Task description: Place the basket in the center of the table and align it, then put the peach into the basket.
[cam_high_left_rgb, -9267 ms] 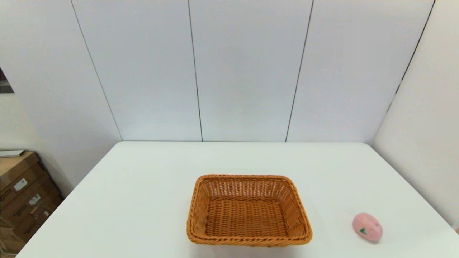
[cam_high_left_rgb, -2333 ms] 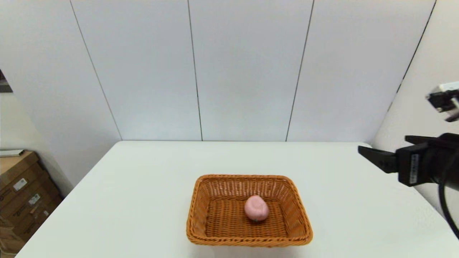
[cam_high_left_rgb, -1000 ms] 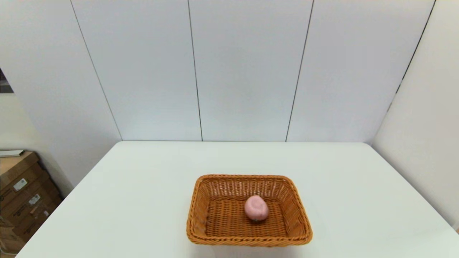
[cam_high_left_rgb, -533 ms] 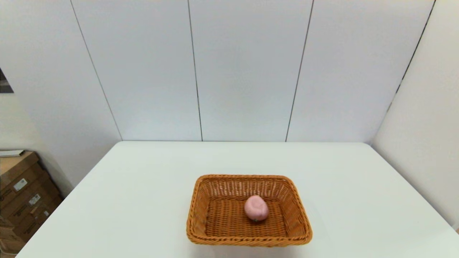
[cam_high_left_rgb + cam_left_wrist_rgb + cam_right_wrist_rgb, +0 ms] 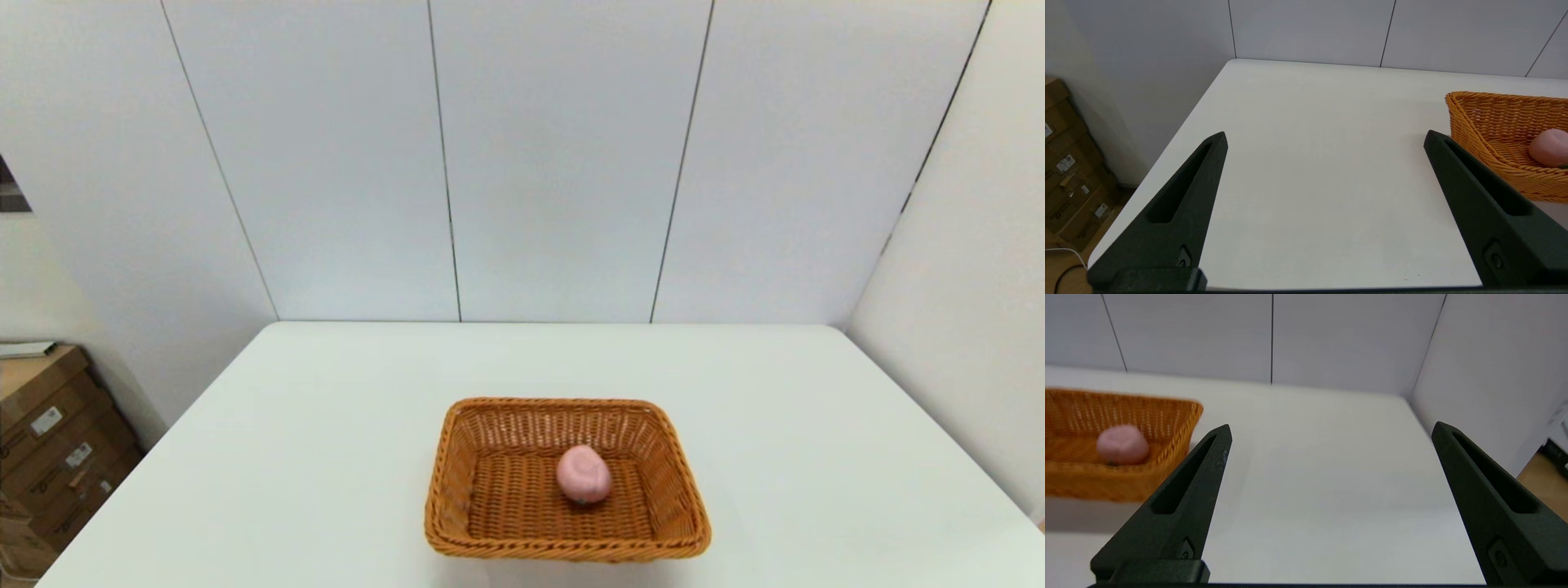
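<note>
The basket (image 5: 566, 479) sits on the white counter (image 5: 326, 457), near the front edge and about midway between the left and right sides, its long sides running left to right and its edges square with the counter's edges. The peach (image 5: 584, 474) lies inside the basket on the woven floor, a little right of the basket's middle and clear of the walls.

Neither arm shows in the head view. The left gripper (image 5: 1325, 141) hangs at the near left of the counter, above its front edge, with its two black fingers (image 5: 1184, 196) spread wide and nothing between them; the basket's left end (image 5: 1502, 134) and part of the peach (image 5: 1549, 148) appear beyond its right finger. The right gripper (image 5: 1331, 430) hangs at the near right of the counter, its fingers (image 5: 1182, 494) also spread wide and empty, with the basket (image 5: 1106, 457) and the peach (image 5: 1122, 444) off to its left, well apart from the fingers.

Stacked cardboard boxes (image 5: 49, 441) stand on the floor beyond the counter's left side.
</note>
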